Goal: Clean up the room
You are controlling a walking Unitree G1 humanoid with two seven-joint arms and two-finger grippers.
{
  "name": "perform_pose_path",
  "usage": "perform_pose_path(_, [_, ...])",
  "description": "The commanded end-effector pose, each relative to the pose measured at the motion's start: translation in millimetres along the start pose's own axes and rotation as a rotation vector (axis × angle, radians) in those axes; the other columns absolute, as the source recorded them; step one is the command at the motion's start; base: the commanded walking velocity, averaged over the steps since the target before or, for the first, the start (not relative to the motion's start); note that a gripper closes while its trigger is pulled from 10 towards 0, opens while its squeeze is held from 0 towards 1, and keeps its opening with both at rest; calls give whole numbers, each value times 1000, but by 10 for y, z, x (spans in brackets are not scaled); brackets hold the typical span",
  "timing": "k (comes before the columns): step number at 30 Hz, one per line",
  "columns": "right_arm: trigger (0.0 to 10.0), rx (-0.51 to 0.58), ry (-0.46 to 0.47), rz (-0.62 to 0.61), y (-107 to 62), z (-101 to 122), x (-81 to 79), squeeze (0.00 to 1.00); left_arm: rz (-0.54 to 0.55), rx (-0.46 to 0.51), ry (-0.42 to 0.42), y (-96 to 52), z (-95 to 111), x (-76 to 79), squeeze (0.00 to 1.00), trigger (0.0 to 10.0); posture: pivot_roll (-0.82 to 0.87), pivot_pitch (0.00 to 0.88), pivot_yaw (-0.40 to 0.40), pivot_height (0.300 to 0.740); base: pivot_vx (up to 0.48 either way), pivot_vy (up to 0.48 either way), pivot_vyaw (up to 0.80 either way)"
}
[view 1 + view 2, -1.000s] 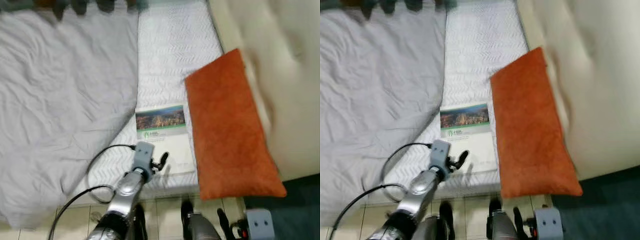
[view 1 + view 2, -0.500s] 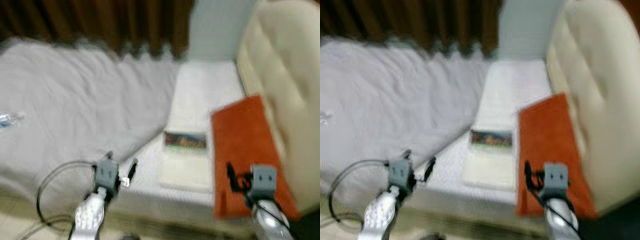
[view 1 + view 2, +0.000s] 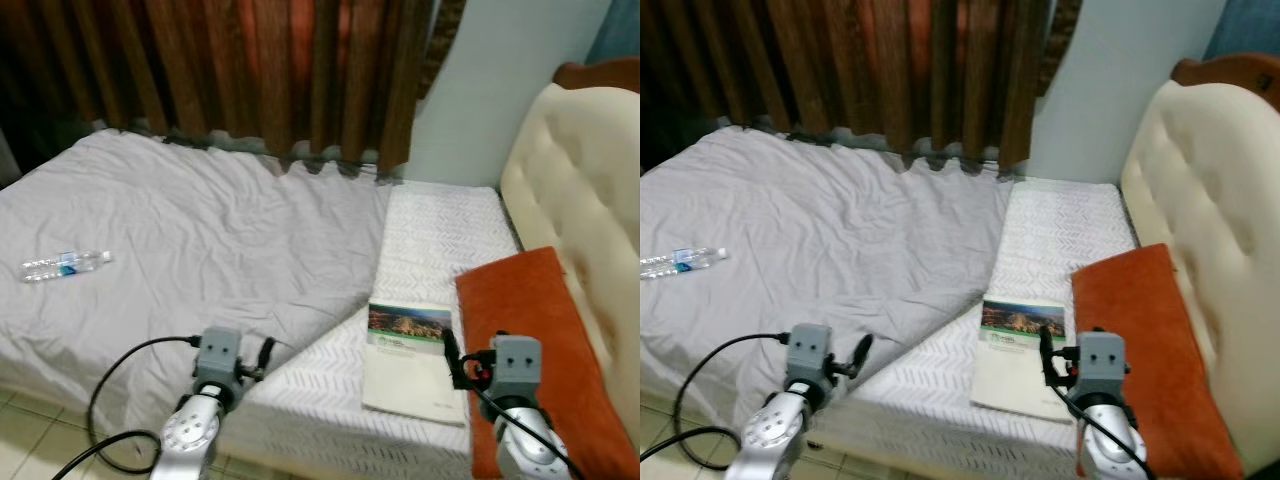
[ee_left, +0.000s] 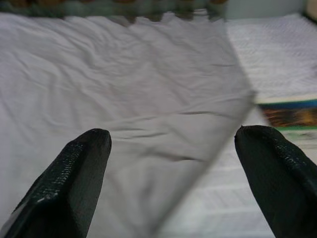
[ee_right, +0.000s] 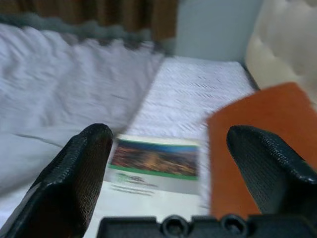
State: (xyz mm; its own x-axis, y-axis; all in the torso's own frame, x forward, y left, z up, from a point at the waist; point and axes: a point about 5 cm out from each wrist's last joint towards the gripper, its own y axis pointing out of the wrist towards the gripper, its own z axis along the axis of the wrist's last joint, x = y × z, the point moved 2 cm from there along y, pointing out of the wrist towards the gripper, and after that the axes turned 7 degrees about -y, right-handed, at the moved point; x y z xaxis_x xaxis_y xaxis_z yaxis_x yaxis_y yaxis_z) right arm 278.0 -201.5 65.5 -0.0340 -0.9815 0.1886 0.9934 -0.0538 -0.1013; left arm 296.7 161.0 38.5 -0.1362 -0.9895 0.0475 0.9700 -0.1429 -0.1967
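A grey sheet [image 3: 200, 240] covers most of the bed, with a clear plastic water bottle [image 3: 65, 265] lying on it at the far left. On the bare white mattress [image 3: 440, 225] lies a booklet [image 3: 405, 355] with a city photo on its cover. An orange pillow [image 3: 545, 340] lies beside it against the cream headboard [image 3: 580, 190]. My left gripper [image 4: 173, 136] is open and holds nothing, held over the sheet's near edge. My right gripper [image 5: 168, 130] is open and holds nothing, hovering at the booklet's right edge next to the pillow.
Dark brown curtains [image 3: 250, 70] hang behind the bed, and a pale wall [image 3: 500, 90] rises at the back right. Tiled floor [image 3: 30, 440] shows at the lower left. A black cable [image 3: 110, 400] loops from my left arm.
The camera has tilted up from the bed's edge to the whole bed and curtains. My right gripper has risen from in front of the bed's edge to beside the booklet.
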Motion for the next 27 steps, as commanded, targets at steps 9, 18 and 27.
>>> perform_pose_path(9, [10000, -42, -4, 21, -21, -122, -8, 0, -8, 17, 19, 53, 72, 60, 0, 10000, 3, 0, -35, 740, 0, 480, -178])
perform_pose_path(18, [10000, -44, -16, 45, 3, -172, -48, 0, 22, 35, 14, 82, 127, 65, 0, 10000, 11, 0, -36, 740, 0, 480, -344])
perform_pose_path(27, [10000, -39, -20, 67, 25, -176, -46, 0, 46, 11, -7, 67, 63, 94, 0, 10000, 12, 0, -52, 740, 0, 480, 0])
